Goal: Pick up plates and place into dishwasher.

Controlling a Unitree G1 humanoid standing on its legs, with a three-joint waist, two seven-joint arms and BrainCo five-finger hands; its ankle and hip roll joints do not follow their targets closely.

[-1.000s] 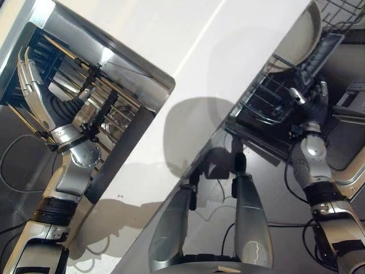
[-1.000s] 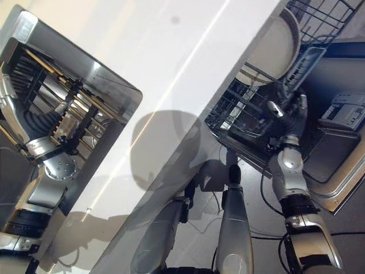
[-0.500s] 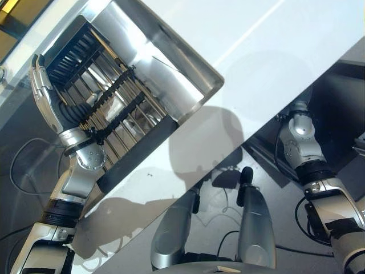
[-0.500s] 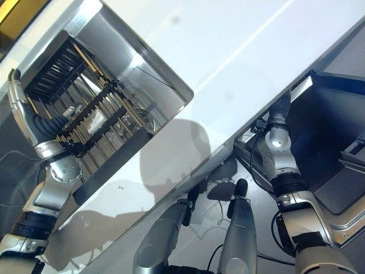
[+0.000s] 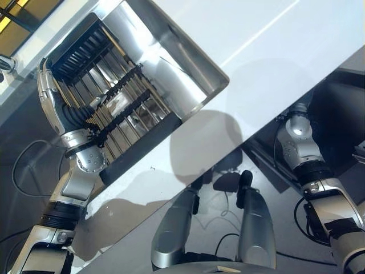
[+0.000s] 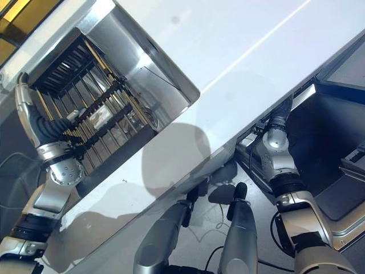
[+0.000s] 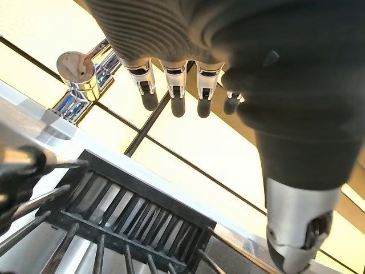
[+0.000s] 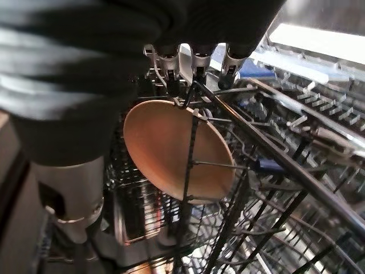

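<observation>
Your right hand [image 8: 194, 57] is inside the dishwasher rack [image 8: 268, 171], fingers straight and relaxed, holding nothing. A tan plate [image 8: 165, 148] stands on edge among the wires just past your fingertips. Your left hand [image 5: 48, 94], fingers extended and empty, hovers by the sink [image 5: 171, 63] beside its black drying rack [image 5: 108, 100]; a chrome faucet [image 7: 80, 74] stands nearby.

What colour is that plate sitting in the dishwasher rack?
The round plate is tan-orange, seen best in the right wrist view.

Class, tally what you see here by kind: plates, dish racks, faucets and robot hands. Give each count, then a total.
Plates: 1
Dish racks: 2 (sink rack, dishwasher rack)
Faucets: 1
Hands: 2 (left hand, right hand)
Total: 6
</observation>
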